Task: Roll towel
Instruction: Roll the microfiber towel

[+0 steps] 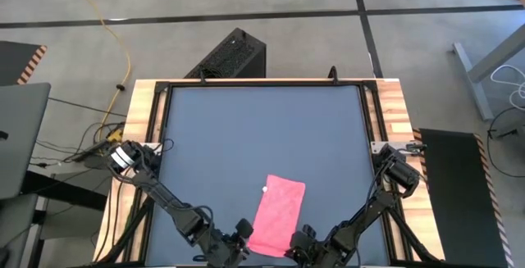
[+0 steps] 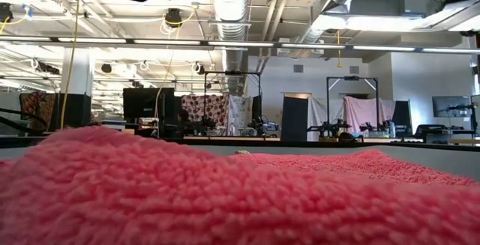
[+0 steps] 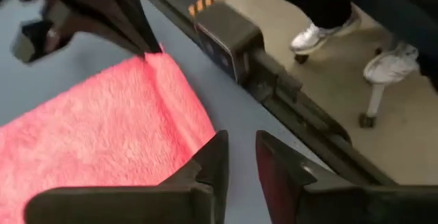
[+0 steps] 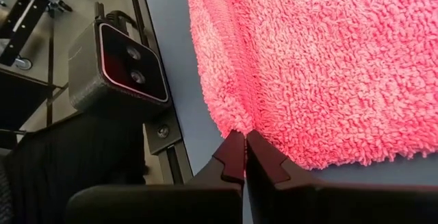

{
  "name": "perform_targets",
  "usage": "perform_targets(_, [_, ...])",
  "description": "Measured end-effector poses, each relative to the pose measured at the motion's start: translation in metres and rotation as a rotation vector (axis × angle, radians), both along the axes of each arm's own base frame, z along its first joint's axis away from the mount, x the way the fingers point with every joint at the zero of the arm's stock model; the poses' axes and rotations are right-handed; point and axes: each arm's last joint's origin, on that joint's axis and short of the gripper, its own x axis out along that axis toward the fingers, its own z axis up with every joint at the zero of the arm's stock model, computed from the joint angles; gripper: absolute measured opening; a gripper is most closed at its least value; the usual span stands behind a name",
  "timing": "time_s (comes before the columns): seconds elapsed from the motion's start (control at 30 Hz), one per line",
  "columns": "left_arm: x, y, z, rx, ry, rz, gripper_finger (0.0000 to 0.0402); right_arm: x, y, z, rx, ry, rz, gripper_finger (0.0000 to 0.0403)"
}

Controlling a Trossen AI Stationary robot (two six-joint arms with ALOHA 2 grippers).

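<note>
Plain bright pink towel (image 1: pixel 277 214) on dk grey tabletop (image 1: pixel 262 137).

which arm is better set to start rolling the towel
Right, probably: the right gripper is already pinched shut on the towel edge, while the left gripper sits slightly parted just off its corner, holding nothing.

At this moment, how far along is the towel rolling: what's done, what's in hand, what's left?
Done: nothing rolled; the pink towel lies flat on the table. In hand: the right pincer is shut on the towel's near edge, puckering a small fold there. The left pincer sits just off the neighbouring corner, jaws slightly apart, gripping nothing. Left: the whole roll.
</note>
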Motion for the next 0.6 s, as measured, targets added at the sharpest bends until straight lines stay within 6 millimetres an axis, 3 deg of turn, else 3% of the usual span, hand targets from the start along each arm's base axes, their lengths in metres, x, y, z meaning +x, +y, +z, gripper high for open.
perform_targets(0.3, [0.014, 0.004, -0.022, 0.002, 0.015, -0.05, 0.0161, 0.0, -0.002, 0.0, -0.014, 0.005, -0.004, 0.0022])
perform_targets(0.6, [0.02, 0.01, -0.039, 0.057, 0.039, -0.041, 0.017, 0.001, -0.003, 0.0, -0.017, 0.008, -0.008, 0.0022])
